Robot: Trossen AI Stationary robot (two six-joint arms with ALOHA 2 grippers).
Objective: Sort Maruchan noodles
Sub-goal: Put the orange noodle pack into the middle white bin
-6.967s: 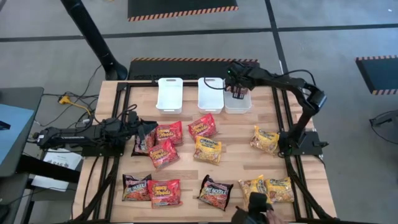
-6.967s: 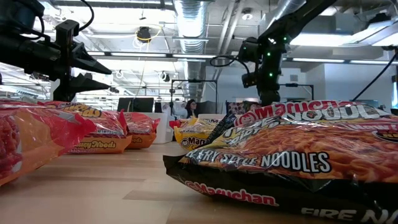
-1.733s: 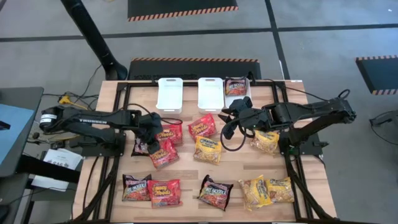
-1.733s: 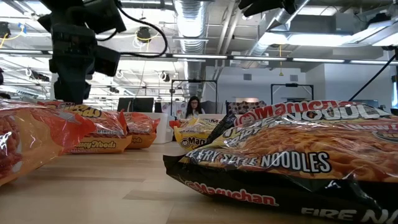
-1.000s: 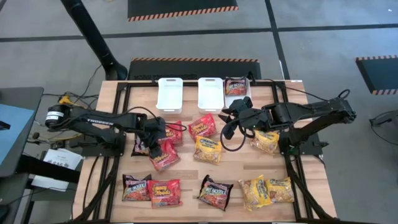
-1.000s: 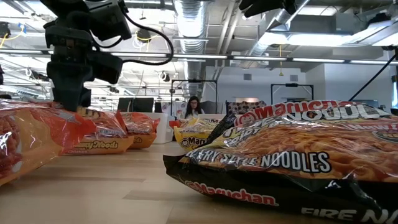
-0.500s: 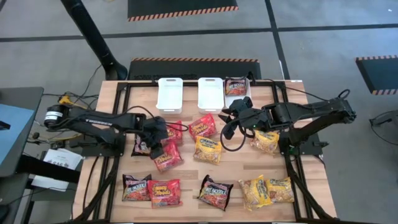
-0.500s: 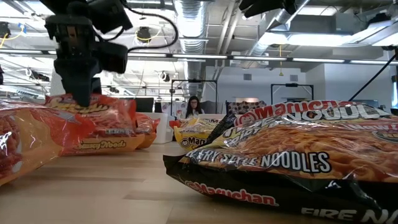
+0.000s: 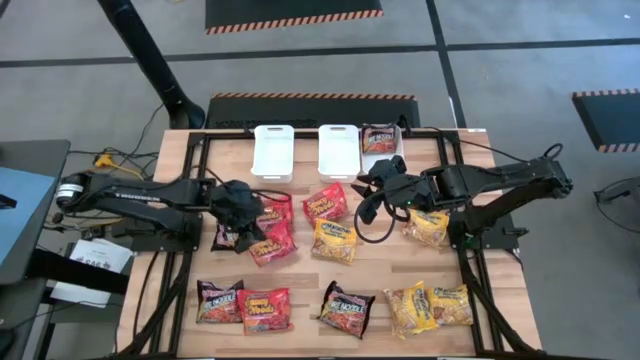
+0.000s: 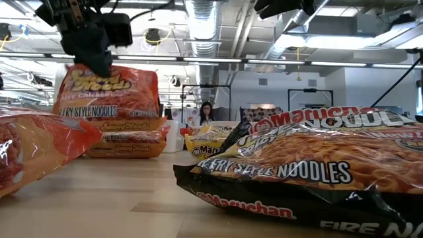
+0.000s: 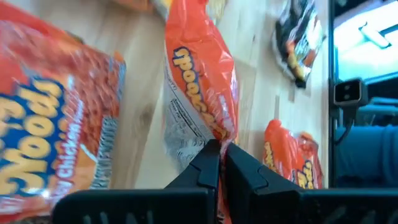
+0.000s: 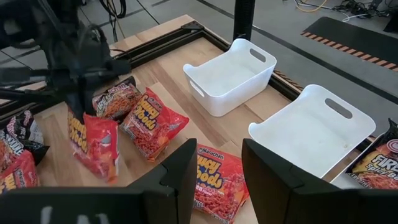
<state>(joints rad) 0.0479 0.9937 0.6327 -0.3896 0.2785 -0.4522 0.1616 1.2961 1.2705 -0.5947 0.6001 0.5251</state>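
My left gripper is shut on a red Maruchan noodle packet, which hangs upright over the table's left middle and also shows in the right wrist view. Beside it lie another red packet and a dark one. More red, yellow and dark packets lie flat on the wood, among them a red one and a yellow one. My right gripper hovers open above the table's middle, holding nothing. My left gripper pinches the red packet's top end seam between its two fingers, which come from above and point down. In the low view the hold is near an upper corner. The packet hangs below the fingers, upright, its lower end off the wood.
Three white bins stand at the far edge: two show nothing inside, and the right one holds a dark packet. Packets line the near edge. Black frame rails run along both sides.
My left gripper has taken hold of the red packet and gone up with it. The packet, which lay flat among the others, now hangs upright below the fingers.
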